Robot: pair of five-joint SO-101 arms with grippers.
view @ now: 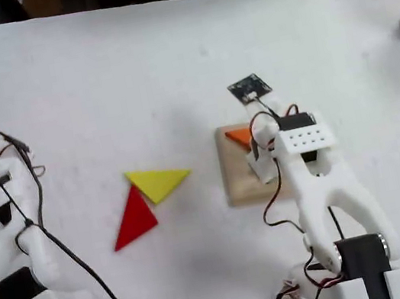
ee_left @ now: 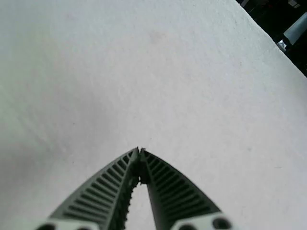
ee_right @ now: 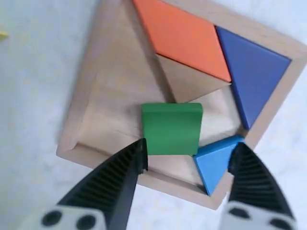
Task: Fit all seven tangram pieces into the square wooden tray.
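The green square [ee_right: 171,128] sits in the tray [ee_right: 76,108], just beside the light-blue triangle [ee_right: 216,160]. It's lined up right between the tips of the right end effector [ee_right: 189,154], which hangs spread wide over it, gripping nothing. The yellow triangle [view: 158,182] and red triangle [view: 133,217] lie out on the surface [view: 98,98], between the tray and the left arm. The left end effector [ee_left: 140,153] is pinched closed, empty.

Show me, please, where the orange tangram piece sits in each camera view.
High view: orange piece in the wooden tray's upper-left corner.
Right wrist view: orange piece in the tray, beside the dark blue triangle.
Left wrist view: left gripper over white table.
Shared landmark: the wooden tray.
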